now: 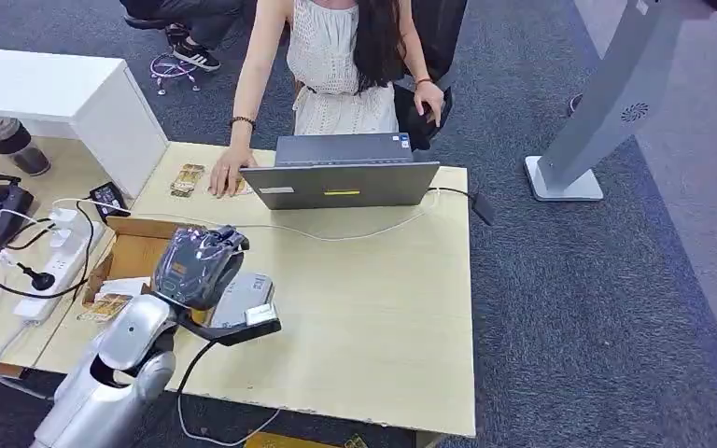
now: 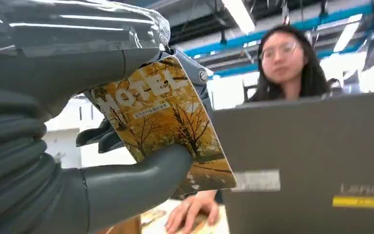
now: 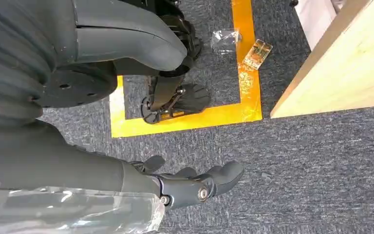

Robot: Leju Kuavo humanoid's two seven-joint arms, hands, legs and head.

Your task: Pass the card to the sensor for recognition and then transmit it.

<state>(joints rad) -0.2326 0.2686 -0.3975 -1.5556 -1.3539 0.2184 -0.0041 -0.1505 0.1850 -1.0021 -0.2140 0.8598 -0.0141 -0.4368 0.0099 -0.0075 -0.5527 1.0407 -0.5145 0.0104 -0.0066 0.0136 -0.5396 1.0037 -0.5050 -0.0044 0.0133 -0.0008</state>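
Note:
My left hand (image 1: 198, 264), wrapped in clear plastic, hovers over the grey sensor box (image 1: 246, 301) near the table's front left. In the left wrist view that hand (image 2: 73, 161) pinches a card (image 2: 168, 124) between thumb and fingers; the card shows yellow autumn trees and the word HOTEL. It is tilted, with its printed face toward the wrist camera. In the head view the hand hides the card. My right hand (image 3: 48, 141) hangs beside the table over the carpet and holds nothing, fingers (image 3: 199, 187) apart from the thumb.
A person sits behind an open grey laptop (image 1: 341, 174), one hand (image 1: 229, 175) resting on cards (image 1: 187, 179). A cardboard box (image 1: 135, 245) with more cards stands left of the sensor. A power strip (image 1: 51, 263) and cables lie further left. A card (image 3: 257, 52) lies on the floor.

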